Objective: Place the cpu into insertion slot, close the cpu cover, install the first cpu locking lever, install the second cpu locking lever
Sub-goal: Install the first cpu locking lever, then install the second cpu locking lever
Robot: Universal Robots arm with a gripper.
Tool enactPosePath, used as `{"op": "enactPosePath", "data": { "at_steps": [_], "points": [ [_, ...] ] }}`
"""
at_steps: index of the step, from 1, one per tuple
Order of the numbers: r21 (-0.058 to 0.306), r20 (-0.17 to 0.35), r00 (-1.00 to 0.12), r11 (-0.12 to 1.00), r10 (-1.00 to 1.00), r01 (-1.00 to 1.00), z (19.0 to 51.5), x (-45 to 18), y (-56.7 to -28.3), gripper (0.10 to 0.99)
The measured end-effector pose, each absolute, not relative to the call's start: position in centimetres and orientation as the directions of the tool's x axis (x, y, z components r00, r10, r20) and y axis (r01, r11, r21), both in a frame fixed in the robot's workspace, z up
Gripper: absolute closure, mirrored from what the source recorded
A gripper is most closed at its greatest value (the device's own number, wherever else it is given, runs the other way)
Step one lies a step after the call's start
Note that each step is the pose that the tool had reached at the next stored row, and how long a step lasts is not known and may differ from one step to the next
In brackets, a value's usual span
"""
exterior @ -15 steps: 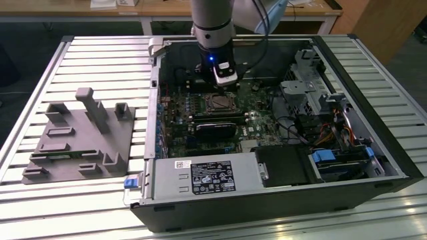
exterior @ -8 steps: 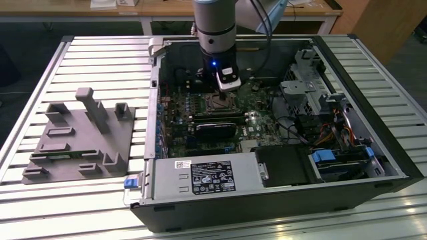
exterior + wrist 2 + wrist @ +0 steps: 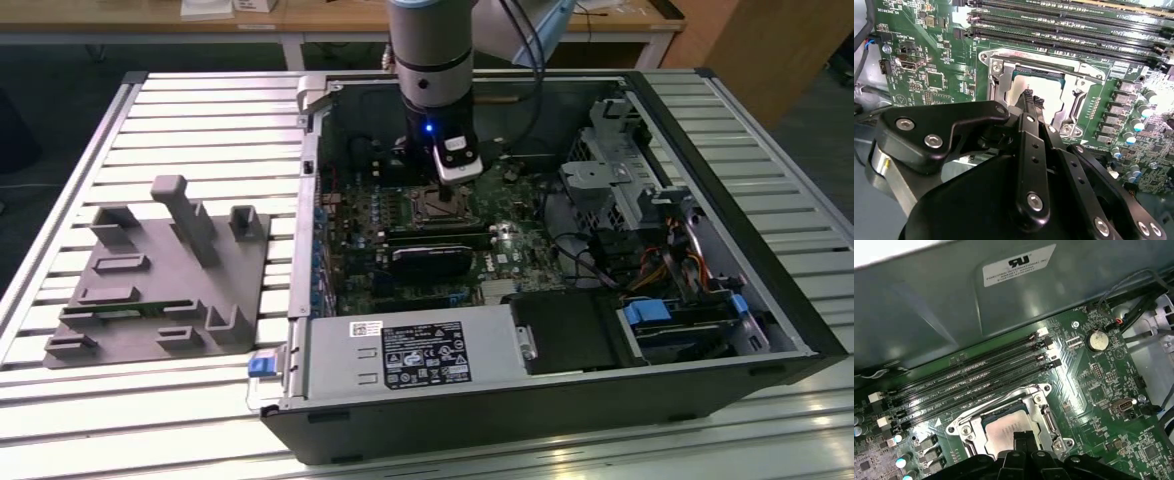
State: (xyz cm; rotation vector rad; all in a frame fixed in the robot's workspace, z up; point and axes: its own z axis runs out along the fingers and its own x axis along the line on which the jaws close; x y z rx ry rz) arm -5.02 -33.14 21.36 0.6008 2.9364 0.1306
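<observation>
Grey-sleeved arm (image 3: 431, 50), blue light, black screw-studded hand (image 3: 1031, 107).

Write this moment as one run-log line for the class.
gripper: fingers shut, above cpu | cpu: seated in insertion slot | cpu cover: down around cpu

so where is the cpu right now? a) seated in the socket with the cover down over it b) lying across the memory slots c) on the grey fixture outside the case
a: the cpu sits in the insertion slot, its grey top showing through the window of the cpu cover lying flat around it, with the gripper just above.
</observation>
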Motion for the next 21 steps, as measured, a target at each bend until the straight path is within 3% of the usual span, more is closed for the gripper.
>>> {"op": "enactPosePath", "data": {
  "at_steps": [11,21],
  "points": [
    [0.114,-0.121,-0.913,0.919,0.390,0.377,24.2,-5.0,-33.1,0.980],
    [0.114,-0.121,-0.915,0.921,0.386,0.373,24.4,-5.0,-33.1,0.980]
  ]
}}
